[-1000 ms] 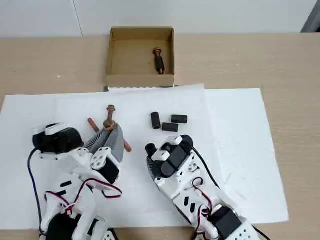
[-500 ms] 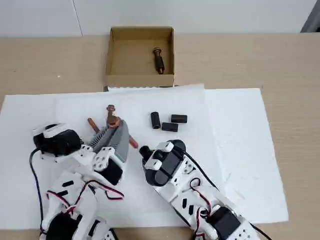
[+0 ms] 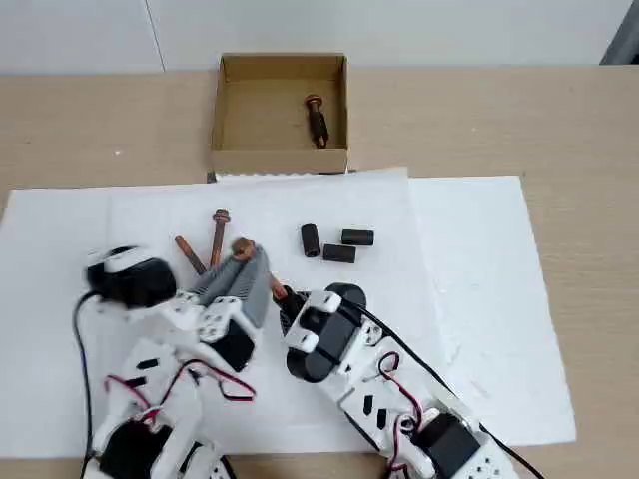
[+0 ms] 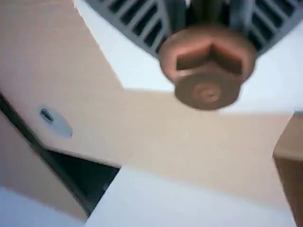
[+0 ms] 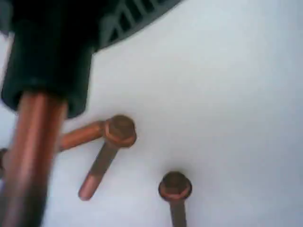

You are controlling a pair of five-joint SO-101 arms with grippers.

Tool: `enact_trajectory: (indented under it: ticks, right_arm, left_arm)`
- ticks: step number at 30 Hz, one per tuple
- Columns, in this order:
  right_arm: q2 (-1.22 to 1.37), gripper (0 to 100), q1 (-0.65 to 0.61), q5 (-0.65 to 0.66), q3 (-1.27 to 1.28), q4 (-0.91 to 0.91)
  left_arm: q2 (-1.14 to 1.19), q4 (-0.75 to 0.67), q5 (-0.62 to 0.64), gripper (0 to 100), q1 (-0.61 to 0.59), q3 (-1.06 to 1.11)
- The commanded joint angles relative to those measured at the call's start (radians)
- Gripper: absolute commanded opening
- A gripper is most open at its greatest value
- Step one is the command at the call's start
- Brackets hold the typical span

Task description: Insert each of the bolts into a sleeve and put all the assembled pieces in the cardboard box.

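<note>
My left gripper (image 3: 246,271) is shut on a copper bolt (image 3: 241,247), whose hex head (image 4: 208,71) sticks out from between the grey fingers. The bolt's shaft (image 5: 26,156) slants down to a black sleeve (image 5: 49,52) and meets its open end. My right gripper (image 3: 290,301) is shut on that sleeve, close beside the left one. Three loose bolts (image 3: 218,233) (image 3: 187,249) lie on the white paper, and they also appear in the right wrist view (image 5: 113,137). Three more sleeves (image 3: 311,239) (image 3: 357,237) (image 3: 339,253) lie to the right of them.
The cardboard box (image 3: 230,110) stands at the back on the wooden table, with one assembled bolt and sleeve (image 3: 317,120) inside. White paper (image 3: 469,299) covers the work area. Both arms crowd the front centre of the paper.
The left gripper carried the bolt to the right, away from the loose bolts. The right gripper swung left to meet it, and the bolt's tip now reaches the sleeve.
</note>
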Motion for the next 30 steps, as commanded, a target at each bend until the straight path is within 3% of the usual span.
enact_trajectory:
  ticks: [1,11,19,27,30]
  right_arm:
    - [-0.008,0.3,-0.008,0.008,-0.018,-0.03]
    - [-0.008,0.3,-0.008,0.008,-0.018,-0.03]
    - [-0.008,0.3,-0.005,0.008,-0.018,-0.03]
    - [-0.008,0.3,-0.004,0.008,-0.029,-0.028]
    - [-0.008,0.3,-0.004,0.008,-0.029,-0.028]
  left_arm:
    - [-0.009,-0.021,0.006,1,0.0,0.007]
    - [-0.009,-0.003,0.005,1,0.003,0.007]
    - [-0.009,0.199,0.0,1,0.126,-0.025]
    - [-0.006,0.203,-0.005,1,0.127,-0.024]
    - [-0.008,0.199,-0.061,2,0.12,-0.024]
